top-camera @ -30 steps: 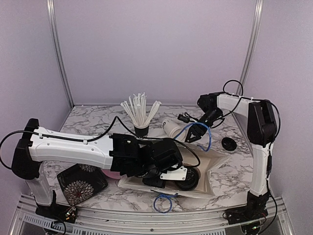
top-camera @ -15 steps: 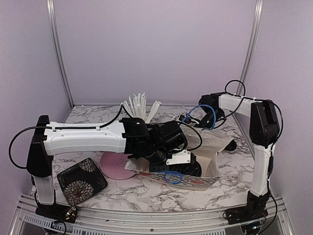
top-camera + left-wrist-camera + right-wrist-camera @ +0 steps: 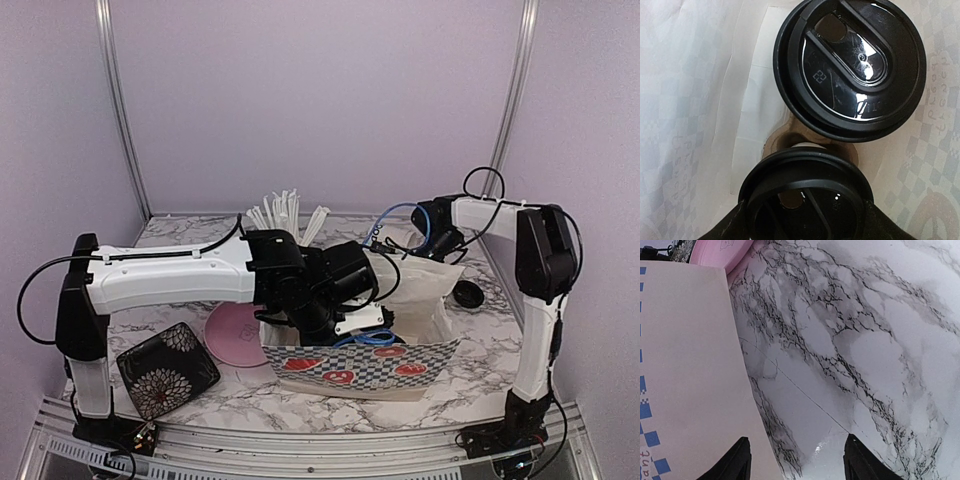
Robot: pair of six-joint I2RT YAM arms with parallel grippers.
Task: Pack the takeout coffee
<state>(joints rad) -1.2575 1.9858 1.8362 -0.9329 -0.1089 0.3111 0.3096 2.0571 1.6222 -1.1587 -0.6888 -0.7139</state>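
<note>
Inside the checked white paper bag (image 3: pixel 400 365), my left end effector (image 3: pixel 802 222) pinches a black-lidded white paper coffee cup (image 3: pixel 805 172) beside its twin (image 3: pixel 850 65). Best lowered straight and upright; my right end effector (image 3: pixel 796 460), spread, flanks the bag.

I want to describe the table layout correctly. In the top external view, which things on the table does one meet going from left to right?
black patterned dish → pink plate → checkered bag → loose black lid

Tight left, open right
Bag walls (image 3: pixel 690 110) and the far cup (image 3: pixel 850 65) crowd the near cup (image 3: pixel 805 195) in my left fingers (image 3: pixel 722 227); open tabletop (image 3: pixel 865 340) between my right fingers (image 3: pixel 735 462).
</note>
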